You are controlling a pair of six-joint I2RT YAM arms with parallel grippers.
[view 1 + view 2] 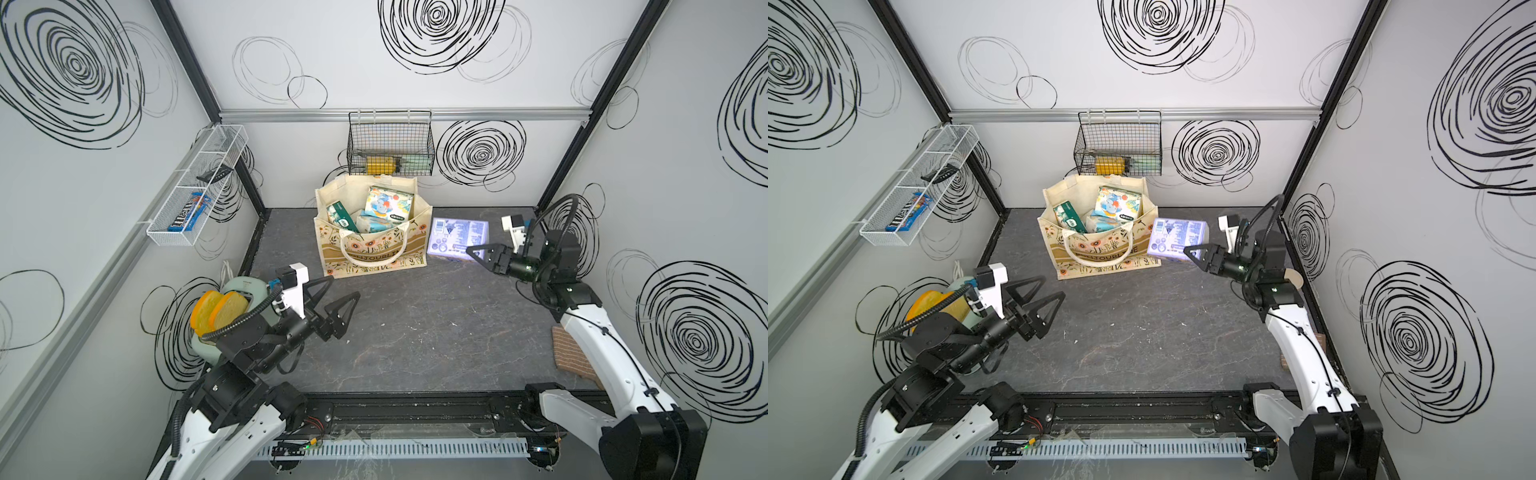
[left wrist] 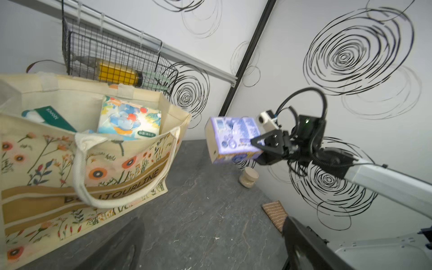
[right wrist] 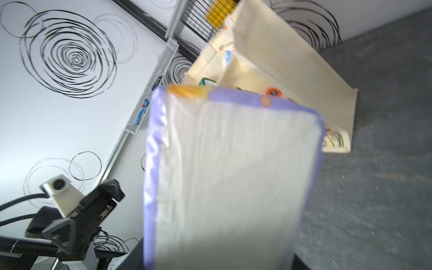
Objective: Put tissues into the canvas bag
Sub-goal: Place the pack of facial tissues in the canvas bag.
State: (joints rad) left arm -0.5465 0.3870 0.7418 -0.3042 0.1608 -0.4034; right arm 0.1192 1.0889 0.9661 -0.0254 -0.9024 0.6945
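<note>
Beside canvas bag (image 1: 374, 257) | your right end effector (image 1: 473, 253) clamps purple pack (image 1: 455, 235), held high for rim clearance | left end effector (image 1: 345, 286) apart, empty

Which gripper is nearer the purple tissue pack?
Right. The right gripper has its jaws closed on the purple tissue pack, lifted beside the canvas bag; the left gripper hangs open in front of the bag, well apart from the pack.

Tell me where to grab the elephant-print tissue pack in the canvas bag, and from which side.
Grip the elephant-print pack by its upper edge from above, jaws across its thickness. It stands on edge against the back wall of the canvas bag; that wall and the dark green pack likely block side approaches.
</note>
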